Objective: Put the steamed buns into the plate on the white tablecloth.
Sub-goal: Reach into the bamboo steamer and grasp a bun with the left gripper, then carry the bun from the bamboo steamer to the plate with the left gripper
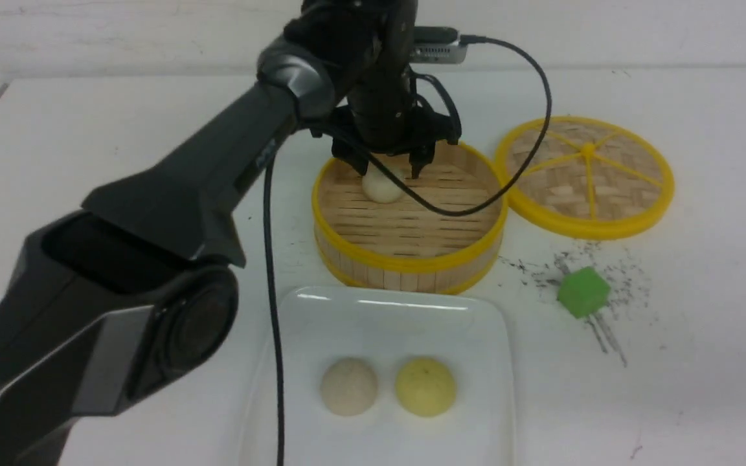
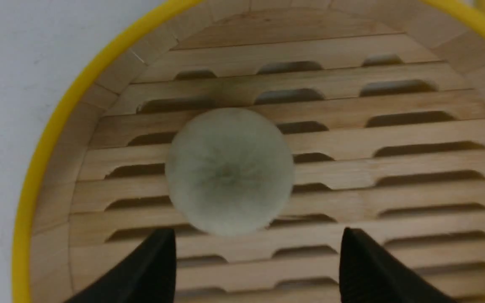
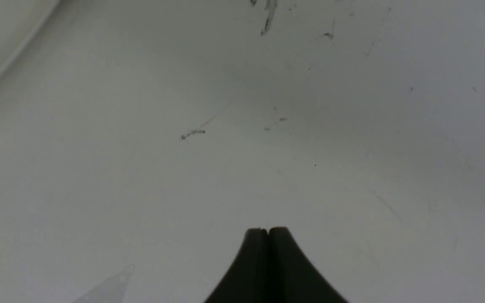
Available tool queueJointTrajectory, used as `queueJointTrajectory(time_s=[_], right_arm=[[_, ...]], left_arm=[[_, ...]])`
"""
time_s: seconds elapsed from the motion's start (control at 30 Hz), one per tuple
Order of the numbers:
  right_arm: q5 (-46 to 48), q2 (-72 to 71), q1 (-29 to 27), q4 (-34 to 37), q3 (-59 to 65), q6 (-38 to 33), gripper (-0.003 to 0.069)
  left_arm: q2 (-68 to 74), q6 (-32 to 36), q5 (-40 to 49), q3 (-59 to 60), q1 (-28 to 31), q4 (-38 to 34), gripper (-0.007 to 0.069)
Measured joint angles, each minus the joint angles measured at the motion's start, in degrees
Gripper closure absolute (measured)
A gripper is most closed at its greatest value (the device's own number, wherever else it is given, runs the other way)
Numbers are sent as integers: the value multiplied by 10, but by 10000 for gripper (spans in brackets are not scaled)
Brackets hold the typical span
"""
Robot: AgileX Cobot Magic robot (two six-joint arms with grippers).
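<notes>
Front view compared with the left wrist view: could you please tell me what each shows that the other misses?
Only the front view shows the plate holding a beige bun and a yellow bun, the woven lid, the green cube and the left arm. Only the left wrist view shows the floor slots clearly, with bare slats between the fingertips. Both show the off-white bun in the steamer basket, with the left end effector open, not closed on it.

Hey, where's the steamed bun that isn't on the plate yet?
In the front view, that bun sits inside the steamer basket, near its far-left wall. It is behind the plate and directly under the open left tool.
</notes>
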Motion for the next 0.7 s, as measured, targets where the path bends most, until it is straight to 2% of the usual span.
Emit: queueJointTrajectory(time_s=[0.07,0.17,0.23,0.37,0.4,0.5,0.7], right_arm=[[0,0,0,0,0,0,657],[0,0,0,2,0,0,657],[0,0,0,3,0,0,655],[1,0,0,4,0,0,655],[1,0,0,4,0,0,655],[1,0,0,4,0,0,655],[1,0,0,4,0,0,655]], left_arm=[[13,0,-4,-1,0,8,115],[27,0,-8,-2,0,14,174],[30,0,-8,-2,0,15,253],[28,5,-4,-4,1,11,515],[25,8,2,-4,1,9,554],[-3,32,9,-4,1,0,601],[-116,63,9,-6,1,-28,603]])
